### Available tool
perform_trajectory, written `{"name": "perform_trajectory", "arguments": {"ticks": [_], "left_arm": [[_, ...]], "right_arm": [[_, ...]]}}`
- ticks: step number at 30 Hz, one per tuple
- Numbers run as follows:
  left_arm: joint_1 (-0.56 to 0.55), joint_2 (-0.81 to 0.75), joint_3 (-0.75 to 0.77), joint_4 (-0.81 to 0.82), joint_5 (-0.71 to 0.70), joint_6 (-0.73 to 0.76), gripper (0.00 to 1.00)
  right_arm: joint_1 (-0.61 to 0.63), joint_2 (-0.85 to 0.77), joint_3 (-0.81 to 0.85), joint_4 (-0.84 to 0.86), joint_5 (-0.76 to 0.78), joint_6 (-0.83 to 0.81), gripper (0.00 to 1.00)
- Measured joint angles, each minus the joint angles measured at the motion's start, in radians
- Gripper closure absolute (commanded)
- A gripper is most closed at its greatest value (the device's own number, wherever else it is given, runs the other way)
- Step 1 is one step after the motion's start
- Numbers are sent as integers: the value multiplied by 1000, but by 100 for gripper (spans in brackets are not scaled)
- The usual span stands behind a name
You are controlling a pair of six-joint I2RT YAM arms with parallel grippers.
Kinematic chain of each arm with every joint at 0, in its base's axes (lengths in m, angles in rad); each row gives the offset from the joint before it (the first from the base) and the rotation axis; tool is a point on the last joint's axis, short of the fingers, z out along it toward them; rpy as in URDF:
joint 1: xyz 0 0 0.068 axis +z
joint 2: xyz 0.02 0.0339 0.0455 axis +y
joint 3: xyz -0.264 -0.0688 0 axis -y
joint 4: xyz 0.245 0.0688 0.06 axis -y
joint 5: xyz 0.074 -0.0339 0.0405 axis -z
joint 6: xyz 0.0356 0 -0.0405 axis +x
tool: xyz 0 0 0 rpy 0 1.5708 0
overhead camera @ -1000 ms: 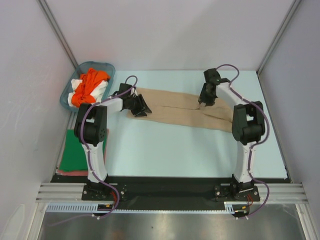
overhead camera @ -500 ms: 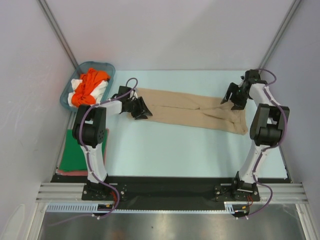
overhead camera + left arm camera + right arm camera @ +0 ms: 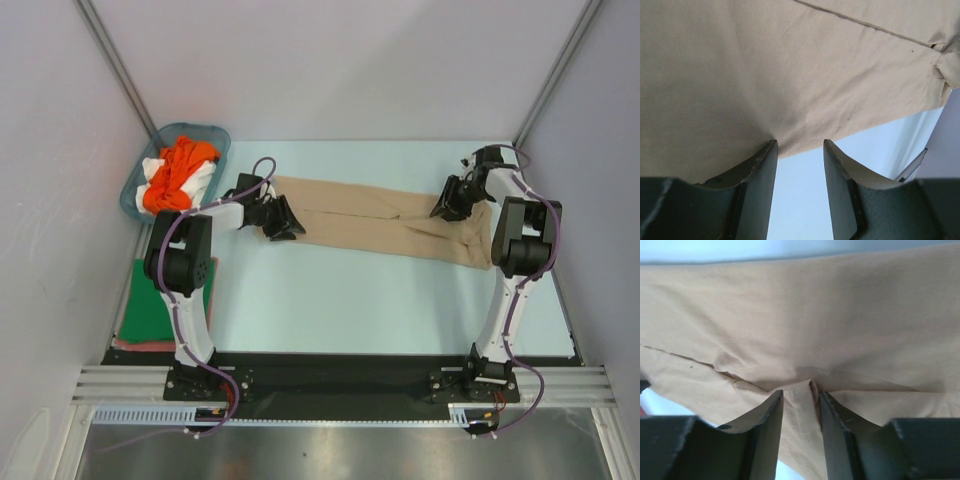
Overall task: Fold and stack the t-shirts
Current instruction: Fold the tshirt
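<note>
In its wrist view we see the left gripper [image 3: 799, 145] with its fingers spread and bare table [image 3: 795, 200] between them. The edge of the tan t-shirt [image 3: 790, 65] reaches just to the fingertips, and we cannot tell whether they press on it. The right gripper [image 3: 800, 392] is part open around a raised fold of the same shirt, with creases running out from the fold. From above, the shirt lies as a long band across the far half of the table. The left gripper is at its left end and the right gripper near its right end, where the right arm [image 3: 520, 240] hides part of the cloth. At the far left a teal basket [image 3: 218, 140] holds an orange t-shirt [image 3: 180, 165] tangled with a white t-shirt [image 3: 153, 170]. At the near left a green t-shirt [image 3: 150, 300] lies partly behind the left arm [image 3: 180, 260]. Only a thin edge of a reddish t-shirt [image 3: 140, 343] shows beneath it.
</note>
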Motion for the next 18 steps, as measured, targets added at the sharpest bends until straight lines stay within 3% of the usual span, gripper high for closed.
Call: {"name": "perform_trajectory", "arguments": {"ticks": [13, 15, 18], "left_arm": [[0, 0, 0, 1, 8, 0, 53], [0, 0, 0, 1, 8, -1, 53], [0, 0, 0, 1, 8, -1, 53]], "right_arm": [[0, -1, -5, 3, -115, -6, 76], [0, -16, -37, 19, -125, 3, 83], [0, -49, -106, 26, -139, 23, 85]]}}
